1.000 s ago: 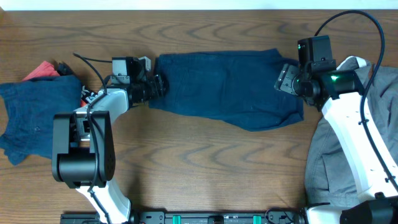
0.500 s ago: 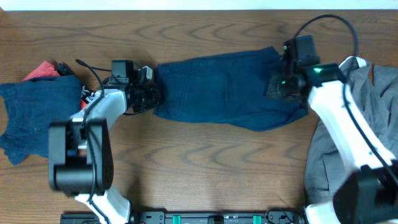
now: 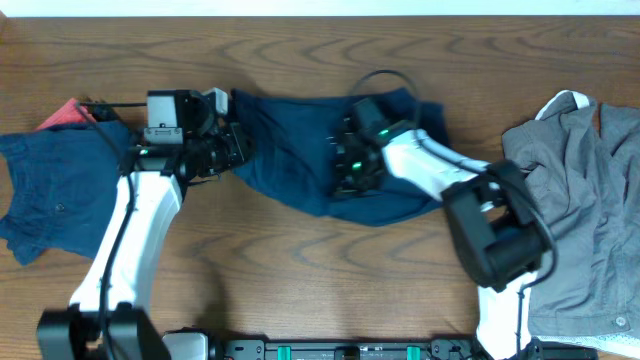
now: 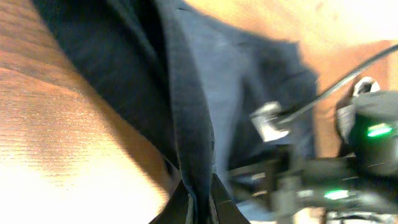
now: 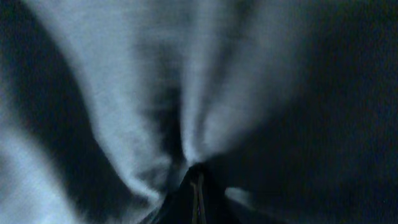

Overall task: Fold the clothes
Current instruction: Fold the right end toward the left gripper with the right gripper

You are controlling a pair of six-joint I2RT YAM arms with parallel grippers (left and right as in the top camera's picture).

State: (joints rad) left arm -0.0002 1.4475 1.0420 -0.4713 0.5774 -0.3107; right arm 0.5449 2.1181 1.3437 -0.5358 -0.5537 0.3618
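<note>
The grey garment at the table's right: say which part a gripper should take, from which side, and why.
Probably the upper left corner of the grey garment, beside its collar, approached from the left over bare table. That edge lies free on the wood, whereas the right side runs out of the overhead view.

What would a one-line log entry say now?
left gripper: shut on dark navy cloth garment, left edge | right gripper: shut on its middle | fold: unfinished
</note>
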